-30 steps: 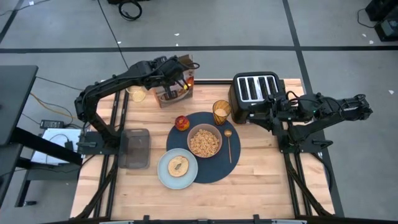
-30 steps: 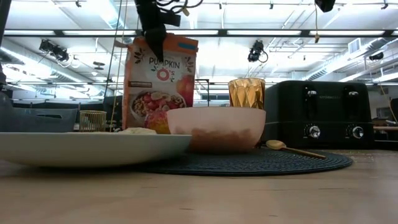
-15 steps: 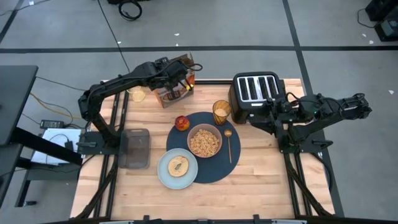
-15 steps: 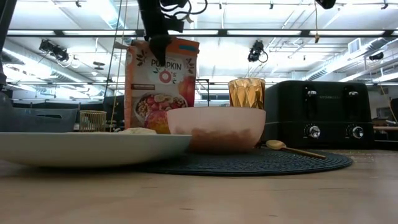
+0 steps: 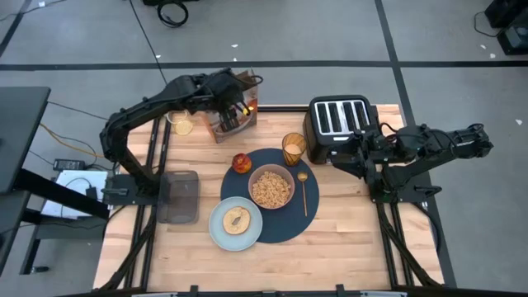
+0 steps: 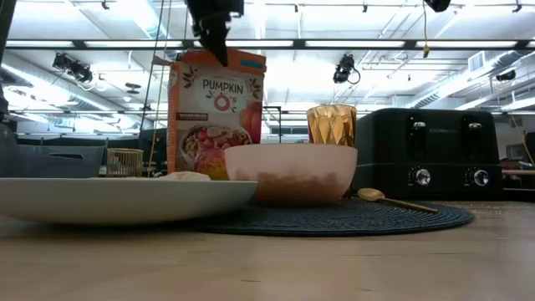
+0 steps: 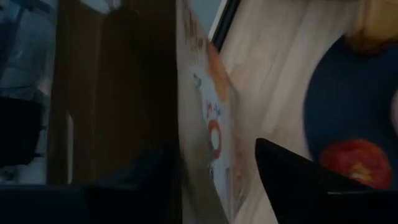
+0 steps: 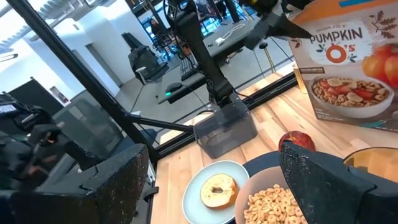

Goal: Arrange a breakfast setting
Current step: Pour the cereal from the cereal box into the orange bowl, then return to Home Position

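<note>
Pale butcher-block planks make up the table (image 5: 346,239), its grain running lengthwise under an almost complete breakfast setting. Largest of the set is the round dark-blue placemat (image 5: 285,227), a ribbed woven disc near the table's middle; overlapping its near-left edge sits the smooth pale-blue plate (image 5: 219,233) with a ring-shaped bagel (image 5: 237,219) on it. On the mat, the pinkish bowl (image 5: 271,187) is already filled with cereal, the faceted amber glass (image 5: 294,148) stands at the mat's far edge, the glossy red apple (image 5: 241,162) rests at its far-left rim, and the slim gold spoon (image 5: 304,191) lies to the bowl's right. Judging by this, the pieces seem placed and little remains beyond clearing the cardboard cereal box (image 5: 233,115), which stands upright at the far side of the table. The left gripper (image 6: 219,57) sits at the box's open top, fingers parted on either side of its wall rather than clamped. The right gripper (image 5: 353,158) waits spread wide beside the boxy black toaster (image 5: 340,125).
</note>
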`<action>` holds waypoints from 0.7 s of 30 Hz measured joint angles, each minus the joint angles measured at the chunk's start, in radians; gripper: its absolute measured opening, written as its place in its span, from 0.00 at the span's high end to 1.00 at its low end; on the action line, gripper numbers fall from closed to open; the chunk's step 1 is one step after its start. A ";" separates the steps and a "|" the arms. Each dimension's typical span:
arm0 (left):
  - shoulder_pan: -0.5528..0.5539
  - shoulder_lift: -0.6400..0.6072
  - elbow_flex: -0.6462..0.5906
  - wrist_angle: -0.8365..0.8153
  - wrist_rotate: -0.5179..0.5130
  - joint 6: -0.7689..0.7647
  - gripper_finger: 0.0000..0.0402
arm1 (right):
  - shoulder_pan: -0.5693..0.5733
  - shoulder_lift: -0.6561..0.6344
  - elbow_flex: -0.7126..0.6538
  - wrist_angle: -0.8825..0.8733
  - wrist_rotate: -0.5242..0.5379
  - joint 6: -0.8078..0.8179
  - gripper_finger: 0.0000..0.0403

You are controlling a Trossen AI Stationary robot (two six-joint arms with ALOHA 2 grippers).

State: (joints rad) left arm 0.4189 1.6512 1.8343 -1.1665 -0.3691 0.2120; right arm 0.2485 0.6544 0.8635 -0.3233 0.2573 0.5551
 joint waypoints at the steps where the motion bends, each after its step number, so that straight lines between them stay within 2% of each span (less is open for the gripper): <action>1: -0.004 0.000 0.019 -0.009 0.012 -0.007 0.41 | 0.000 0.000 0.000 0.000 0.000 -0.006 0.10; 9: -0.034 0.000 0.201 -0.097 0.032 -0.032 0.40 | -0.001 0.000 0.000 0.024 0.008 -0.033 0.10; 14: -0.068 -0.005 0.348 -0.149 0.128 -0.103 0.42 | -0.001 0.000 0.000 0.043 0.013 -0.054 0.10; 21: -0.165 -0.084 0.384 -0.138 0.197 -0.212 0.42 | -0.001 0.007 0.000 0.046 0.082 -0.061 0.10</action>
State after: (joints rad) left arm 0.2535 1.5674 2.2185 -1.3048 -0.1723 -0.0003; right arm 0.2474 0.6613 0.8631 -0.2772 0.3393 0.4939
